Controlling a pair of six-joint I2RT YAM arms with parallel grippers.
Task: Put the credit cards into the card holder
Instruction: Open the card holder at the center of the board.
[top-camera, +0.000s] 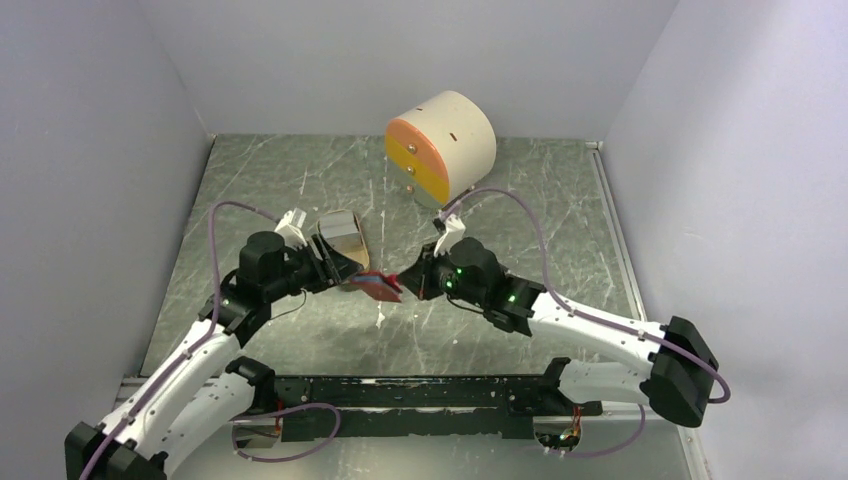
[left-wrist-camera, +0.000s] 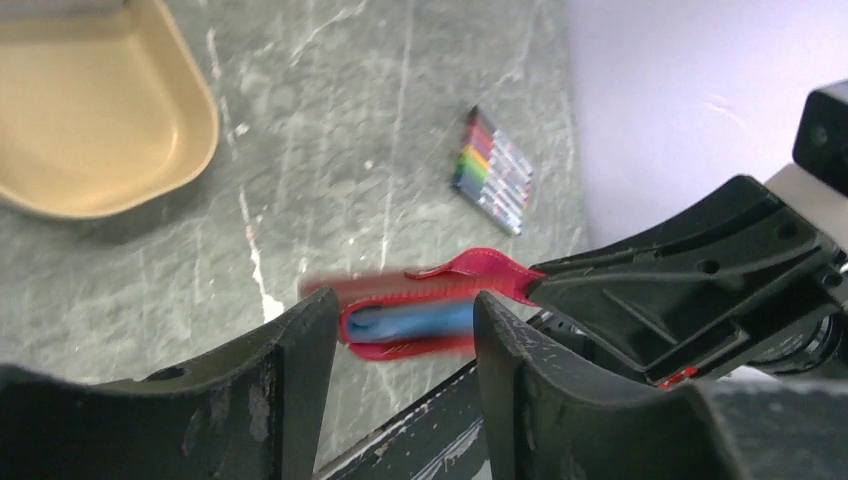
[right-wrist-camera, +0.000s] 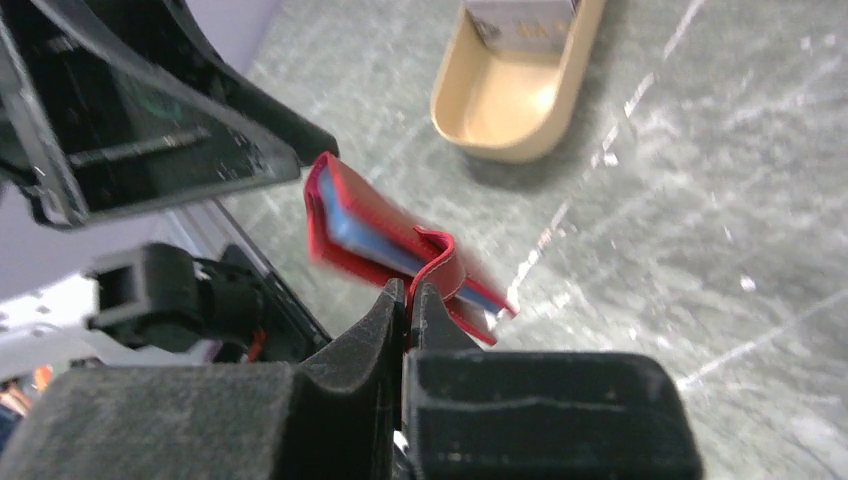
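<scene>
The red card holder (top-camera: 380, 288) hangs above the table between the two arms, part open, with its pale blue pockets showing (left-wrist-camera: 420, 318). My right gripper (right-wrist-camera: 408, 288) is shut on its red tab (right-wrist-camera: 440, 262). It also shows in the top view (top-camera: 410, 282). My left gripper (left-wrist-camera: 405, 300) is open, its fingers (left-wrist-camera: 300, 350) spread just short of the holder's folded end, touching nothing. It sits left of the holder in the top view (top-camera: 335, 268). Silver credit cards (top-camera: 337, 232) lie in the tan tray, also seen in the right wrist view (right-wrist-camera: 520, 20).
The tan oval tray (top-camera: 362, 258) lies just behind the left gripper (left-wrist-camera: 100, 120). A bundle of rainbow-coloured sticks (left-wrist-camera: 492, 170) lies on the table. A round cream drawer unit with orange and yellow fronts (top-camera: 440, 145) stands at the back. Walls close in on three sides.
</scene>
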